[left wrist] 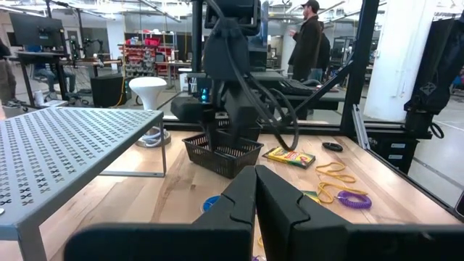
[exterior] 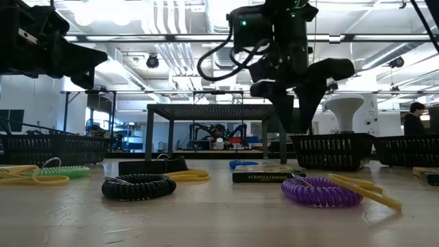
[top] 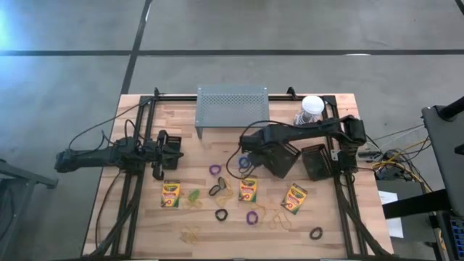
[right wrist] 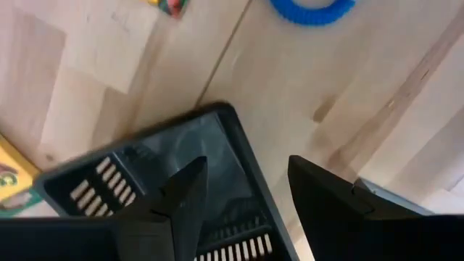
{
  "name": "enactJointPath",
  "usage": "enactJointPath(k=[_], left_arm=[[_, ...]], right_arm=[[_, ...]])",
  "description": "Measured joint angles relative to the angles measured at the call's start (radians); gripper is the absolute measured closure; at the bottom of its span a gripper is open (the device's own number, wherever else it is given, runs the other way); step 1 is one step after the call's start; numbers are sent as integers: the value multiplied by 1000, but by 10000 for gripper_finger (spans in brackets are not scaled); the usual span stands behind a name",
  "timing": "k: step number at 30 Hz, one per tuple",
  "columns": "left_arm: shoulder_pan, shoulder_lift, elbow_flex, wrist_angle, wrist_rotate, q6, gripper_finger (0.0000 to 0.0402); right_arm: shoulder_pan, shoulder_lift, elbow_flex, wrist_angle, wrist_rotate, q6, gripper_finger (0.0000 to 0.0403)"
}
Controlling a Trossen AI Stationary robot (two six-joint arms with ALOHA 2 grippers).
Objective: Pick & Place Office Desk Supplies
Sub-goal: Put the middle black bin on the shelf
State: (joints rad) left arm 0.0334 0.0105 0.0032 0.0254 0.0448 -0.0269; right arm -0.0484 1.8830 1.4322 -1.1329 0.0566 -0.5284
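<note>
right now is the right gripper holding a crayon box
No, the right gripper is open over a black basket, nothing between its fingers.

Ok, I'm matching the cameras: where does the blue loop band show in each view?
High: blue loop band, table centre, left of the black basket.
Low: band, middle distance, centre.
Left wrist: band this side of the basket.
Right wrist: band beyond the basket.
Shared landmark: the basket.
</note>
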Motion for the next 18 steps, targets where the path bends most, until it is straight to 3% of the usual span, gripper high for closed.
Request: enactJointPath(k=[18], left_arm=[[1,0,0,0,0,0,386]], right_arm=[[-1,4,-92,52,0,-26,282]])
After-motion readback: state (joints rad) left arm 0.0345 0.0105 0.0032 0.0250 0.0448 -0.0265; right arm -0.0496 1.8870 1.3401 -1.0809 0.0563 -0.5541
